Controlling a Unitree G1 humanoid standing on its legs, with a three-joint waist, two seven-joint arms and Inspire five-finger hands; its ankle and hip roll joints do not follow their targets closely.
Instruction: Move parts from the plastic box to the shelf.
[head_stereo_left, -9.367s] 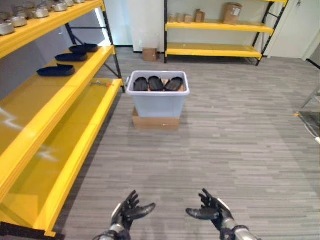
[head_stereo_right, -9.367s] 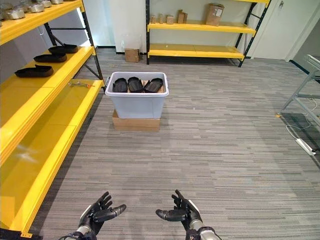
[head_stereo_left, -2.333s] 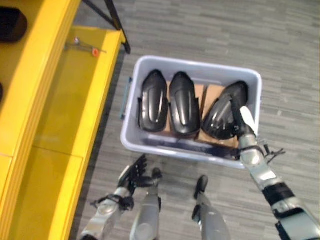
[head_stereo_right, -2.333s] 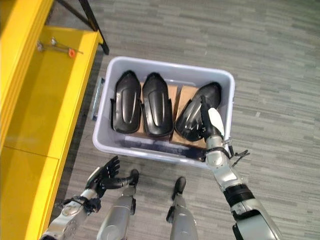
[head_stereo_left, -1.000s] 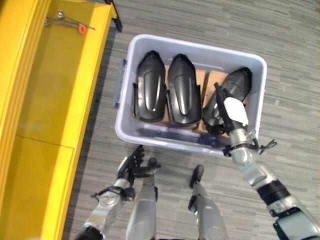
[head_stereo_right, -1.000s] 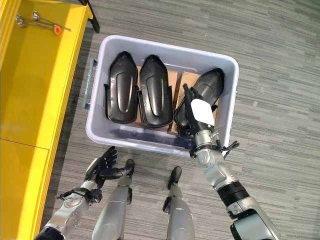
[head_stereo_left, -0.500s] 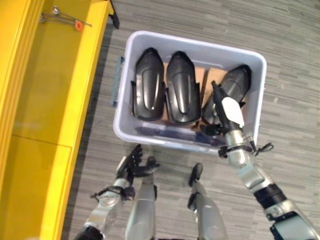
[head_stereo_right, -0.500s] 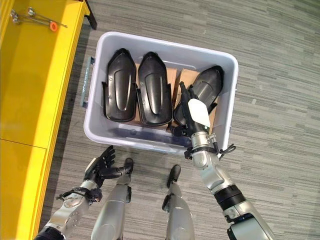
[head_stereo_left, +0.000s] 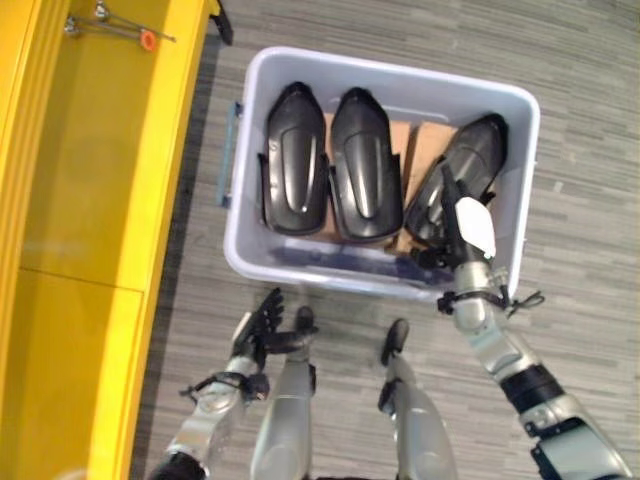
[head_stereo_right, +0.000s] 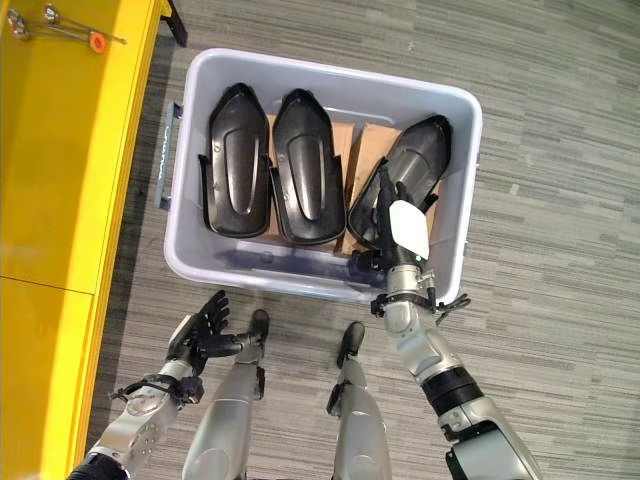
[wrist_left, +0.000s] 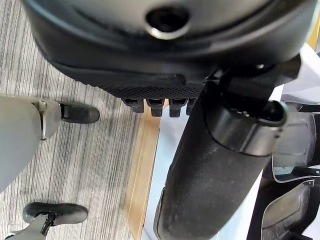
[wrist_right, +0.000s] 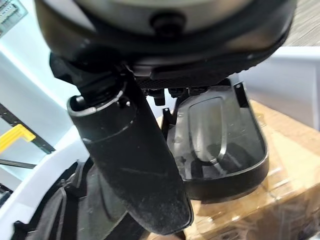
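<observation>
left eye view: plastic box (head_stereo_left: 240, 262) on a cardboard box beside the yellow shelf (head_stereo_left: 90, 200) holds three black parts (head_stereo_left: 366, 178); right hand (head_stereo_left: 462, 225) reaches onto the rightmost part (head_stereo_left: 468, 165), grip undeterminable. right eye view: left hand (head_stereo_right: 200, 328) hangs low, fingers spread, empty.

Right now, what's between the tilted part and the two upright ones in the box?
Bare cardboard shows between the tilted part and the nearer upright part, seen in both eye views.
</observation>
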